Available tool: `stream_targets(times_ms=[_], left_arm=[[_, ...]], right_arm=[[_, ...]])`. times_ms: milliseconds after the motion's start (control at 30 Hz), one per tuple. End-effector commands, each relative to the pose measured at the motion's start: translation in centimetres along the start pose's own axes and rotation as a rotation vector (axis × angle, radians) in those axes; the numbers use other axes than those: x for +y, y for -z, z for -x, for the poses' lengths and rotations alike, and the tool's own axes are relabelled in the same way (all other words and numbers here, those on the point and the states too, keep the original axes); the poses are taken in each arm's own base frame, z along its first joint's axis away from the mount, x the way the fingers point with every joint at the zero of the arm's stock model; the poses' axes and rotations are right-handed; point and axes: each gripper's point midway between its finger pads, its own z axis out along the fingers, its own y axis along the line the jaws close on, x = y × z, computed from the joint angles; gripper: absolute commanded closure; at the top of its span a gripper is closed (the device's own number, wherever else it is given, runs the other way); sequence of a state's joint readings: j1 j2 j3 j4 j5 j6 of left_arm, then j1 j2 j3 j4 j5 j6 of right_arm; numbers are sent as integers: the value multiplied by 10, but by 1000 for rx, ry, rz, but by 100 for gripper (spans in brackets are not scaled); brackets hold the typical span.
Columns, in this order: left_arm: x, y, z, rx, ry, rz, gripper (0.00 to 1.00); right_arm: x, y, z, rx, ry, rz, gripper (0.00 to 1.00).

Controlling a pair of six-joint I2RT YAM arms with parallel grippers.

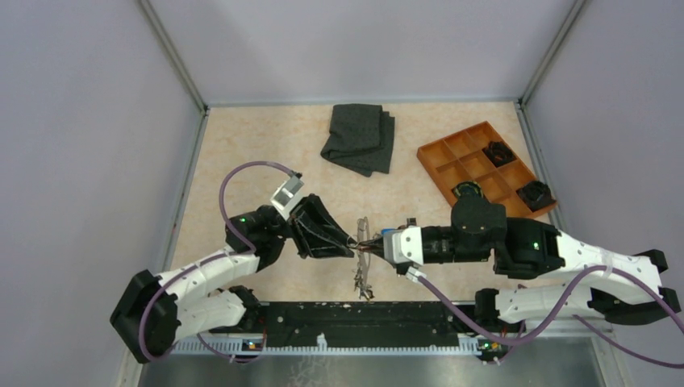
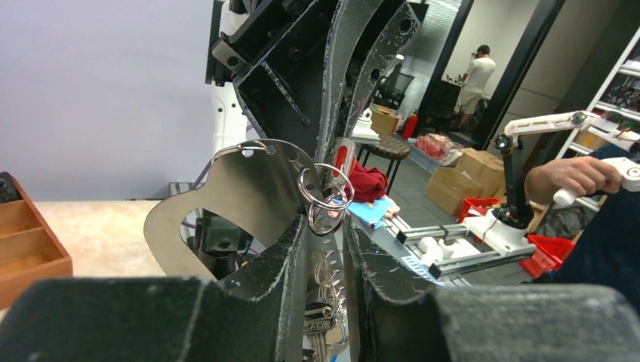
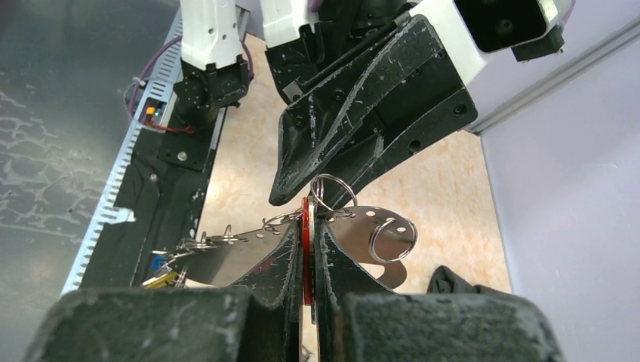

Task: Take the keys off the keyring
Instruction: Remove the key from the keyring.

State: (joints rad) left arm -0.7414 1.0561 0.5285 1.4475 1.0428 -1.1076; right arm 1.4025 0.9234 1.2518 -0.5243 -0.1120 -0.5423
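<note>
At the lower centre of the overhead view, the two end effectors meet tip to tip above the worktop (image 1: 266,145). The right end effector (image 3: 308,219) is closed on a thin red piece (image 3: 306,249) seen edge-on; whether this is a key head cannot be told. The left end effector (image 2: 326,226) faces it from the left with its jaws partly apart. A small split ring (image 2: 324,192) sits in the gap, but whether the fingers actually pinch it cannot be told.

The keyring (image 3: 362,226), a pale grey curved metal band pierced with holes, hangs between the two tools, off the worktop, with several small wire rings threaded through it. In the right wrist view it runs from centre right down towards the lower left. The keys (image 3: 166,273) dangle in a bunch at its lower-left end, one with a blue head.

Farther out, a folded dark grey cloth (image 1: 359,139) lies at the upper centre of the overhead view. An orange divided tray (image 1: 453,137) sits at the upper right, with dark items (image 1: 498,151) in three of its compartments.
</note>
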Motion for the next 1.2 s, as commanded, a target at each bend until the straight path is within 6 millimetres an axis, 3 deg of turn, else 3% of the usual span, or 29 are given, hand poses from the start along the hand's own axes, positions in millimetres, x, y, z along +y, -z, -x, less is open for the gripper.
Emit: stream_targets(times_ms=[0, 367, 533, 633, 933, 1167], left_arm=[[-16, 0, 6, -43, -58, -65, 72], [-20, 1, 15, -129, -1, -90, 76], [-23, 2, 20, -158, -25, -86, 63], [-26, 3, 23, -171, -66, -84, 62], [-38, 0, 35, -183, -125, -116, 67], [-35, -1, 37, -206, -82, -107, 73]], right_arm=[[-19, 3, 16, -47, 24, -73, 100], [-21, -2, 9, -22, 34, -84, 100], [-21, -2, 10, -24, 34, -85, 100], [-21, -1, 11, -25, 34, -83, 100], [-20, -2, 7, -17, 30, -85, 100], [-21, -2, 3, -6, 31, -96, 100]])
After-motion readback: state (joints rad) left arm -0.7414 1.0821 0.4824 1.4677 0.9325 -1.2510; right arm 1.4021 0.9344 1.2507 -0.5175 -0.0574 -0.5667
